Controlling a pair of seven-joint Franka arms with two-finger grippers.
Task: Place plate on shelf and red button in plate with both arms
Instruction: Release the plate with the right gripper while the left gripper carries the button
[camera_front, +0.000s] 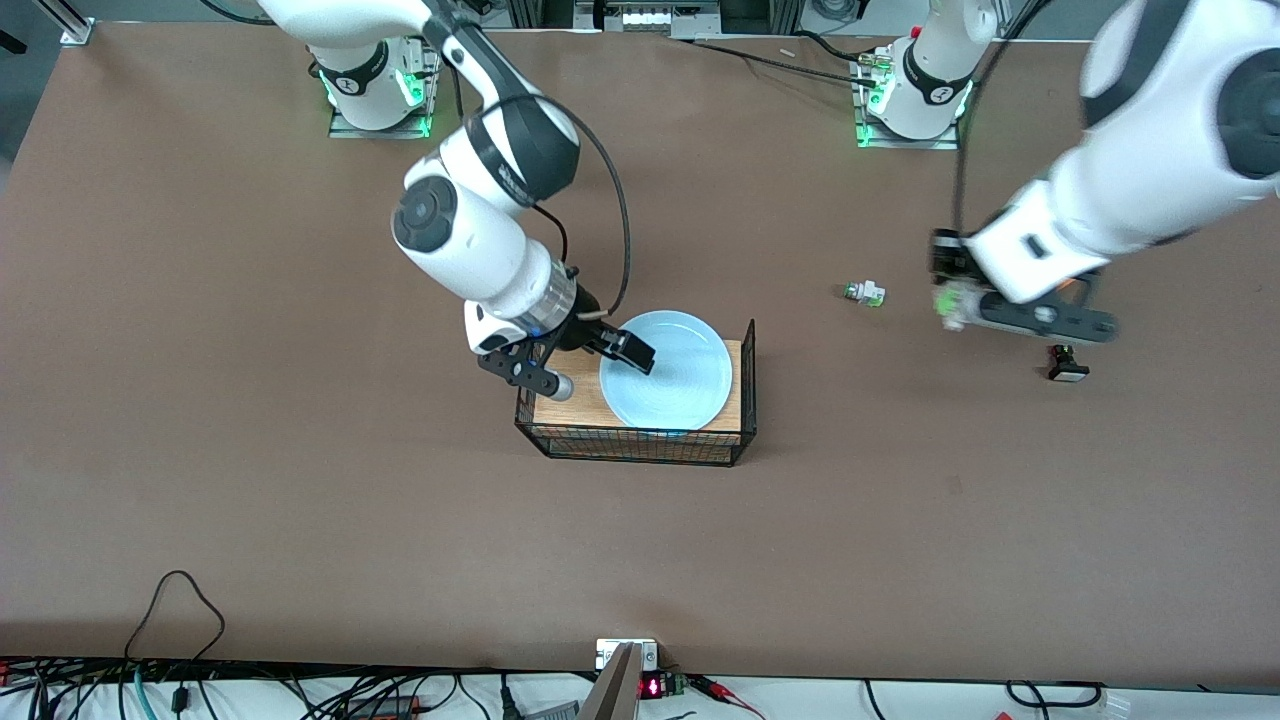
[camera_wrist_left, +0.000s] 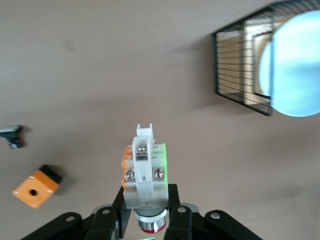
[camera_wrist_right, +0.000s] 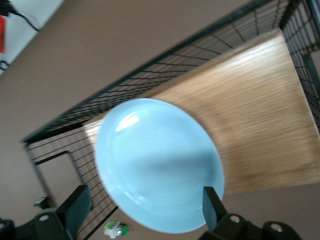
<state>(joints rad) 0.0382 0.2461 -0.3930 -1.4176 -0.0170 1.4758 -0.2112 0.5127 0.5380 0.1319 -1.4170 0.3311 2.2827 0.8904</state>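
The pale blue plate (camera_front: 668, 382) lies in the wire basket (camera_front: 640, 448), one edge over the basket's rim. It also shows in the right wrist view (camera_wrist_right: 160, 160). My right gripper (camera_front: 590, 366) is open over the basket's end toward the right arm; its fingers (camera_wrist_right: 75, 207) stand wide apart at the plate's edge, not gripping it. My left gripper (camera_front: 957, 312) is up over the table toward the left arm's end, shut on the red button (camera_front: 946, 300). In the left wrist view my left gripper (camera_wrist_left: 146, 196) holds the red button (camera_wrist_left: 145, 172) by its white body, red cap toward the wrist.
A white part with a green end (camera_front: 865, 293) lies on the table between the basket and my left gripper. A black part with a white square cap (camera_front: 1067, 366) lies nearer the front camera. The left wrist view shows an orange block (camera_wrist_left: 36, 187) on the table.
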